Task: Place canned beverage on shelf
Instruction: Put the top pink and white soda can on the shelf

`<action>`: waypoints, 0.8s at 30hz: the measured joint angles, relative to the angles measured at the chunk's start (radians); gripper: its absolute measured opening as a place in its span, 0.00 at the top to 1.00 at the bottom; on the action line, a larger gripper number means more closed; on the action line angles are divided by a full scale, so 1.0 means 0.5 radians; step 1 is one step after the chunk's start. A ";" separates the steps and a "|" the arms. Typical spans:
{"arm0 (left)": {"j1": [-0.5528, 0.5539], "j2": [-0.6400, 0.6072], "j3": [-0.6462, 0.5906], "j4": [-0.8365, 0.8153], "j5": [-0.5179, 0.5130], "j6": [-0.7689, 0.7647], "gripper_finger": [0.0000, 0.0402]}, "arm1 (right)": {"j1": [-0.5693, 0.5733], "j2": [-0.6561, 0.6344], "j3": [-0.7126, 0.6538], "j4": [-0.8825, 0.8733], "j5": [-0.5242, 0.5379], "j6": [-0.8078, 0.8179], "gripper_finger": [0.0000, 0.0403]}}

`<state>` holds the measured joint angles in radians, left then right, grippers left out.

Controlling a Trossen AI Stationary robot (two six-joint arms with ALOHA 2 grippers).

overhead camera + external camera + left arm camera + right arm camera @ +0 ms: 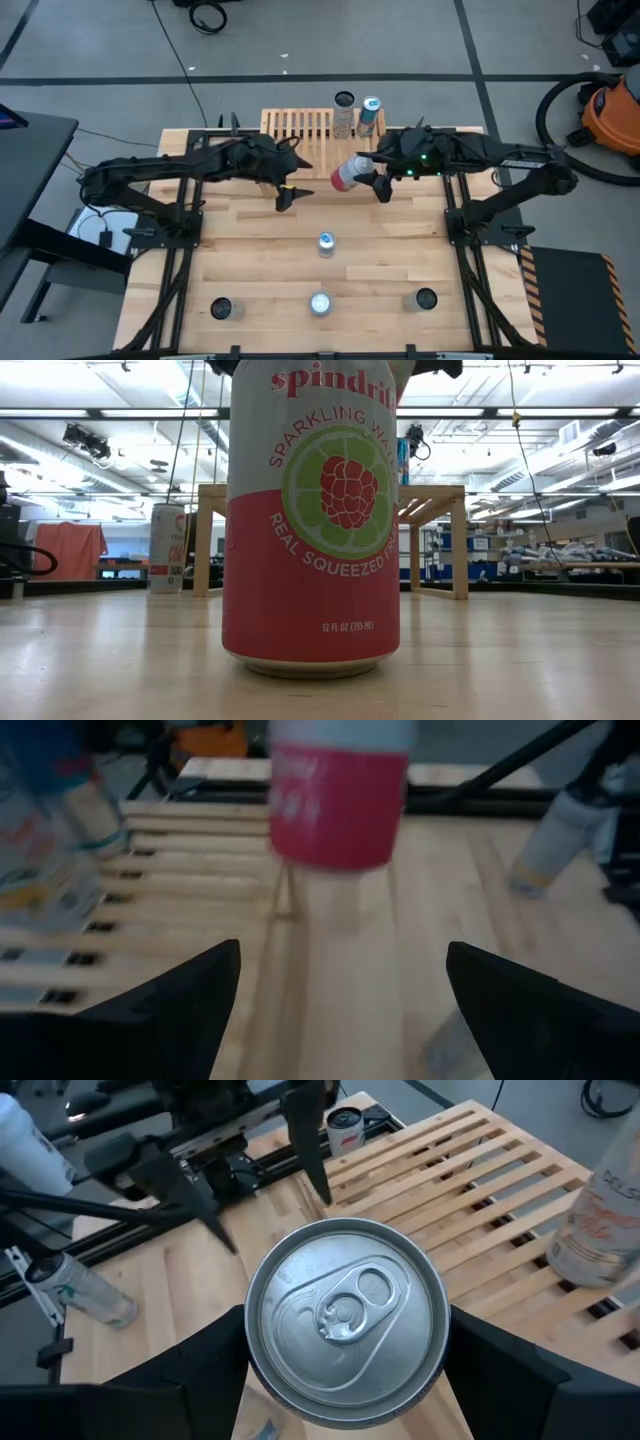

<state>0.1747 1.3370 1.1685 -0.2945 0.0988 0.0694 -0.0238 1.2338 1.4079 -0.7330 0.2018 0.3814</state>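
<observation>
The can [311, 520] nearest the low camera reads "spindrift", "SPARKLING WATER", "REAL SQUEEZED", "12 FL OZ (355 ML)". A pink-and-white can [347, 172] sits clamped between the right gripper's [366, 180] jaws, lid toward its wrist camera, just beside the shelf [296, 124]. The left gripper [290, 195] hangs with jaws released, that can ahead of them, above the counter [250, 260].

Pink-and-white raspberry-lime can [312, 520] upright up close, wooden shelf [440, 510] behind
</observation>
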 joint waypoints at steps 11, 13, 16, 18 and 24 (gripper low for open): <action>0.068 0.084 0.004 0.227 0.139 -0.022 0.11 | -0.014 0.178 -0.001 0.175 -0.101 -0.096 0.27; 0.087 0.122 0.003 0.255 0.159 -0.057 0.11 | -0.014 0.203 -0.001 0.214 -0.099 -0.107 0.27; 0.098 0.168 0.003 0.324 0.256 -0.073 0.11 | -0.017 0.238 -0.001 0.242 -0.100 -0.128 0.27; 0.098 0.189 0.004 0.359 0.270 -0.073 0.11 | -0.023 0.253 -0.001 0.259 -0.101 -0.137 0.27; 0.097 0.216 0.005 0.367 0.273 -0.084 0.11 | -0.053 0.306 -0.001 0.370 -0.180 -0.142 0.27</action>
<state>0.2234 1.4449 1.1709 -0.1108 0.2353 0.0276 -0.0504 1.3870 1.4075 -0.5483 0.1120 0.3102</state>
